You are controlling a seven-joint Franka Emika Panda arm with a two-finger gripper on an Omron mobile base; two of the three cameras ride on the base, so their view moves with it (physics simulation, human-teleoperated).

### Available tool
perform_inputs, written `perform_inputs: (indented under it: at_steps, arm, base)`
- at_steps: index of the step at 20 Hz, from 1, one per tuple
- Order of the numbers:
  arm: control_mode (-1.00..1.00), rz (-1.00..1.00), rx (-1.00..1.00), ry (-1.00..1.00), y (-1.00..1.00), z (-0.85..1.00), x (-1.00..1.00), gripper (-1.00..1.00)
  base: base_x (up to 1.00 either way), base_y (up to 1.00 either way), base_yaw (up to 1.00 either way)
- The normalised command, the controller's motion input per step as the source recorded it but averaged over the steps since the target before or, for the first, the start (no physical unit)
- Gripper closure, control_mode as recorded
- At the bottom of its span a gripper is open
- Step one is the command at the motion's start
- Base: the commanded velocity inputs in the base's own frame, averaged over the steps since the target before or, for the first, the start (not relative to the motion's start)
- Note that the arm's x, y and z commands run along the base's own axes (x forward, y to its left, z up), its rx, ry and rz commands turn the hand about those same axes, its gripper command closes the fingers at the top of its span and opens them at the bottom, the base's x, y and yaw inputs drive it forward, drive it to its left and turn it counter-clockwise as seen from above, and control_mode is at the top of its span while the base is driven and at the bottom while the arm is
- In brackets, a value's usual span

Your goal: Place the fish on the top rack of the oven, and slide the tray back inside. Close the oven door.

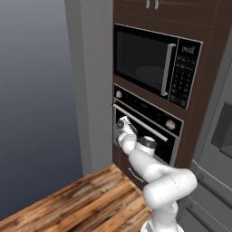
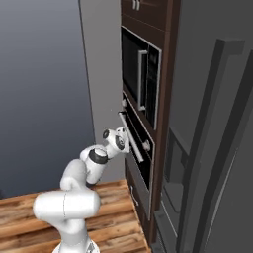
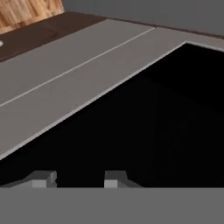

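This is a home kitchen, rendered rather than real. A tall dark-brown cabinet column holds a built-in black microwave (image 1: 156,63) with a keypad and vertical handle, and right below it a black oven (image 1: 147,124) with a control strip, round silver knobs and a long silver bar handle across its door. To the right of the column stands a grey fridge (image 2: 212,148) with long handles, and the floor (image 1: 81,201) is wood plank, beside a plain grey wall (image 1: 36,90).
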Motion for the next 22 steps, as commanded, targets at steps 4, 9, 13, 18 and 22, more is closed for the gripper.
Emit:
perform_inputs:
  at_steps: [4,9,13,18,22]
  arm:
    - [-1.0,-0.21,0.0,-0.06,-1.0,0.0,0.82,-1.0]
    - [-1.0,-0.25,0.0,0.0,-1.0,0.0,0.75,-1.0]
    - [-1.0,-0.26,0.0,0.0,-1.0,0.0,0.56,-1.0]
    - [-1.0,-0.24,0.04,0.05,-1.0,0.0,0.42,-1.0]
    - [-1.0,-0.23,0.04,0.12,-1.0,0.0,0.29,-1.0]
  base:
    - [0.0,0.0,0.0]
    - [0.0,0.0,0.0]
    - [0.0,0.0,0.0]
    - [0.0,0.0,0.0]
    - [0.0,0.0,0.0]
